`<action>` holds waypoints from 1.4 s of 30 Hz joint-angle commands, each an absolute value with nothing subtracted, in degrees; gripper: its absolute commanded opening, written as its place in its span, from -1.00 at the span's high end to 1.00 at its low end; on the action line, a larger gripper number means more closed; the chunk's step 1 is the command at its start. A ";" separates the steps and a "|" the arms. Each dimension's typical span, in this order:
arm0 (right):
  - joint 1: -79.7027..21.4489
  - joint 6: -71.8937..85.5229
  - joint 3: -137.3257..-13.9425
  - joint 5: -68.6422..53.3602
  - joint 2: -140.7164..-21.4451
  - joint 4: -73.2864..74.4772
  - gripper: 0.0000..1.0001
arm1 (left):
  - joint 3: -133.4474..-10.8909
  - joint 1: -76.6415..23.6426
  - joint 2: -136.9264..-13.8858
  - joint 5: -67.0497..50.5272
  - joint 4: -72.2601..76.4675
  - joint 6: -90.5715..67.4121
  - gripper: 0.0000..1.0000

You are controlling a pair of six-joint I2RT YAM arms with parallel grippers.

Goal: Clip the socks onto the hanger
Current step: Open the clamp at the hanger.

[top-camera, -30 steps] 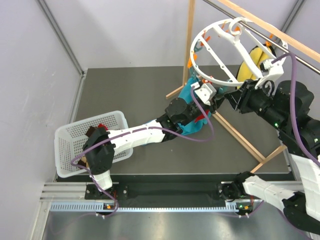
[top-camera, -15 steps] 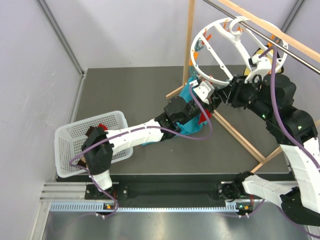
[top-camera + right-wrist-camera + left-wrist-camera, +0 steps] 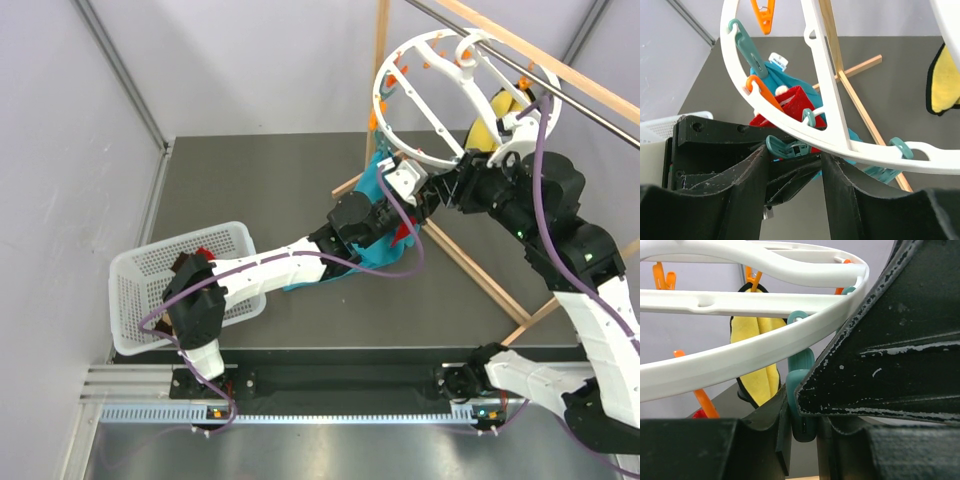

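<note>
Two arms meet under the hanger (image 3: 740, 357), which hangs at 1 o'clock above the table (image 3: 260, 190). Compared with one second before, the right arm is a little lower and reaches more toward 9 o'clock, so the right gripper (image 3: 794, 155) is now just beside the left gripper (image 3: 801, 412). The ring also stands a little more toward 9 o'clock. The left arm and the basket (image 3: 140, 300), at 8 o'clock, are as before.

Only the left wrist view shows that the left fingers (image 3: 760, 440) are closed on one teal clip (image 3: 800, 370) under the rim. Only the right wrist view shows the right jaws standing apart, with nothing pressed between them, and a red sock (image 3: 795, 102) hanging just under the rim at 12 o'clock of these jaws. I cannot tell if a clip holds it. The top view and the right wrist view show the basket.

I count one hanger and one basket. I see three socks: the one at the ring, and in the basket a second red sock (image 3: 205, 252) and a dark sock (image 3: 185, 263). There is one teal cloth (image 3: 385, 255) and one yellow cloth (image 3: 757, 355). The right wrist view shows two orange clips and at least four teal ones.
</note>
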State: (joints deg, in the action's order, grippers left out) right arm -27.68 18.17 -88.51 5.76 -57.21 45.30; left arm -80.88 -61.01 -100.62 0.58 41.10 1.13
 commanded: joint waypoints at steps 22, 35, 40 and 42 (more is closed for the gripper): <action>-27.07 18.81 -75.85 5.36 -53.53 18.99 0.36 | -81.30 -62.14 -97.47 -2.64 44.56 -2.19 0.99; -27.07 16.35 -78.65 8.78 -56.15 25.39 1.00 | -75.60 -62.31 -89.93 8.08 31.83 -9.49 -0.82; -27.07 15.82 -82.00 8.01 -59.41 28.30 1.00 | -67.07 -62.67 -77.71 10.55 21.74 -13.52 -0.87; -27.07 15.73 -83.84 7.12 -61.78 29.62 1.00 | -66.36 -62.75 -72.79 10.98 10.94 -14.84 -0.82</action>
